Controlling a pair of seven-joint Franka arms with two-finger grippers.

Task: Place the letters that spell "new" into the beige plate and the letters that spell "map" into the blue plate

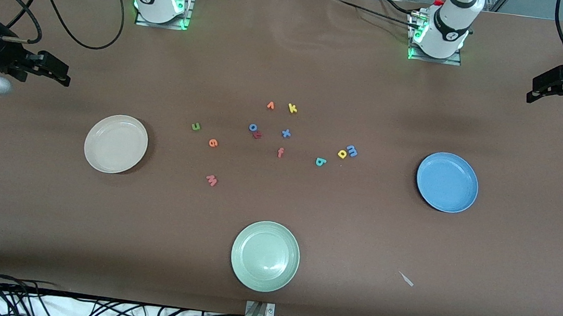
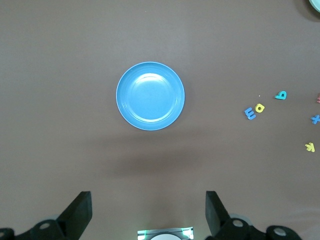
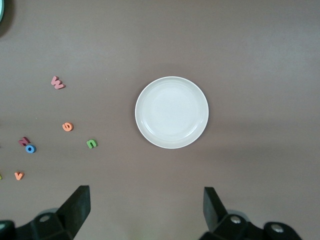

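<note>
Letters lie scattered at mid-table between the beige plate [image 1: 115, 143] and the blue plate [image 1: 447, 182], both bare. Green n [image 1: 196, 126], orange e [image 1: 213, 143] and pinkish-red w [image 1: 211, 180] sit toward the beige plate; blue m [image 1: 352, 150], yellow looped letter [image 1: 342, 154] and teal looped letter [image 1: 320, 161] sit toward the blue plate. Principal risk is confusion: the yellow letter touches the m, so a pinch on one may drag the other, and the decoys, among them the blue o [image 1: 253, 127], blue x [image 1: 286, 133], orange v [image 1: 270, 105], yellow k [image 1: 292, 108] and orange-red f [image 1: 280, 152], lie close by in matching colours. Small flat foam may also slip from the fingers. Left gripper [image 2: 149, 212] hangs high over the table edge near the blue plate, right gripper [image 3: 146, 210] near the beige plate; each has its fingers spread wide, holding and touching nothing.
</note>
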